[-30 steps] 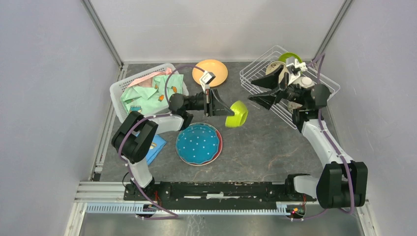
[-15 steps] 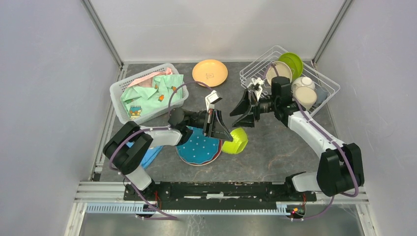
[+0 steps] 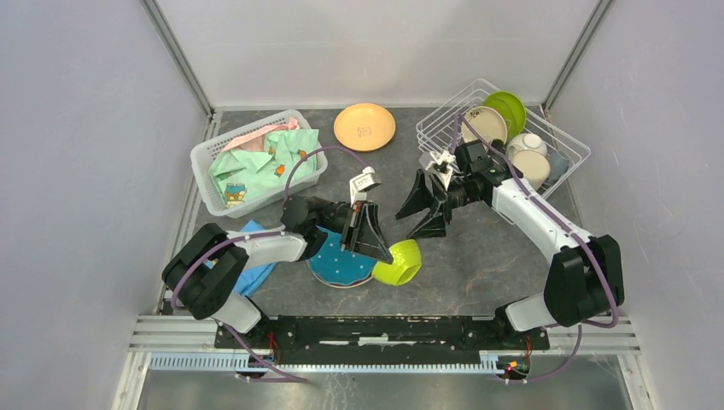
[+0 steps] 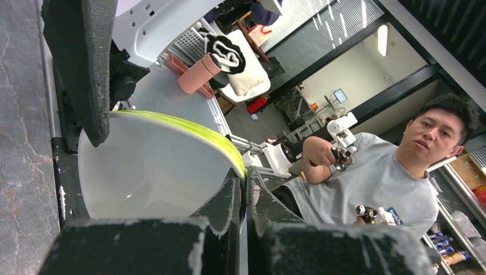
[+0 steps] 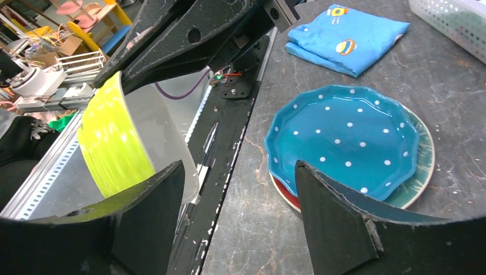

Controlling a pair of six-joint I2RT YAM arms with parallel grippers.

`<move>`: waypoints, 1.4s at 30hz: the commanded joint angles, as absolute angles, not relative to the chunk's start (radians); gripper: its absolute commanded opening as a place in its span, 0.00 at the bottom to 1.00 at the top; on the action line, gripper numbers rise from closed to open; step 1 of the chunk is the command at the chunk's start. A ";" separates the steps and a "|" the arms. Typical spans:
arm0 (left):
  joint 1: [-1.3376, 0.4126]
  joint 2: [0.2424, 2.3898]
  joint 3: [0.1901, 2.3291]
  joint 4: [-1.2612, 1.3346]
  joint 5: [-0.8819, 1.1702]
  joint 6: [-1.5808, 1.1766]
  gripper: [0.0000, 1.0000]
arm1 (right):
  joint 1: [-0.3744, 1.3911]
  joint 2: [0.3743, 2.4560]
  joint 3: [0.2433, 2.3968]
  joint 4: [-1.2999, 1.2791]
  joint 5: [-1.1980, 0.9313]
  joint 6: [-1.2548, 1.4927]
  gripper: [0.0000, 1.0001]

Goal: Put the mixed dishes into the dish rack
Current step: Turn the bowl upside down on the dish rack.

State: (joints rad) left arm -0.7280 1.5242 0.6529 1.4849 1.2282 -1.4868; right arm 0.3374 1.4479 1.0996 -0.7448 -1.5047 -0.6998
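Rack (image 3: 570, 154) holds a few dishes (image 3: 485, 124); orange plate (image 3: 364, 125), dotted plate stack (image 5: 344, 140) and lime bowl (image 3: 399, 263) remain outside. Left gripper (image 3: 380, 249) pinches the bowl's rim; right gripper (image 5: 235, 172) gapes wide, empty.

We see a lime-green bowl (image 3: 401, 263), white inside, tipped on its side, its rim pinched in the left gripper (image 3: 384, 251), just beside a blue white-dotted plate (image 5: 344, 143) stacked on two others. An orange plate (image 3: 364, 125) lies flat farther back. The white wire dish rack (image 3: 437, 126) at far right holds a cream plate (image 3: 485, 124) and a lime-green plate (image 3: 509, 108) upright beside pale cups (image 3: 531, 162).
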 commanded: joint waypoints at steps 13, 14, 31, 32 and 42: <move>-0.721 1.528 0.711 1.738 1.472 -1.513 0.02 | 0.408 1.418 1.122 -0.672 -1.545 -0.547 0.85; -0.721 1.540 0.717 1.738 1.476 -1.513 0.02 | 0.429 1.425 1.120 -0.694 -1.545 -0.573 0.86; -0.598 1.571 0.728 1.739 1.488 -1.513 0.02 | 0.530 1.431 1.111 -0.829 -1.545 -0.678 0.67; -0.596 1.573 0.728 1.739 1.482 -1.513 0.02 | 0.537 1.440 1.118 -0.847 -1.545 -0.694 0.57; -0.504 1.585 0.749 1.738 1.423 -1.513 0.02 | 0.555 1.574 1.266 -1.132 -1.546 -0.928 0.00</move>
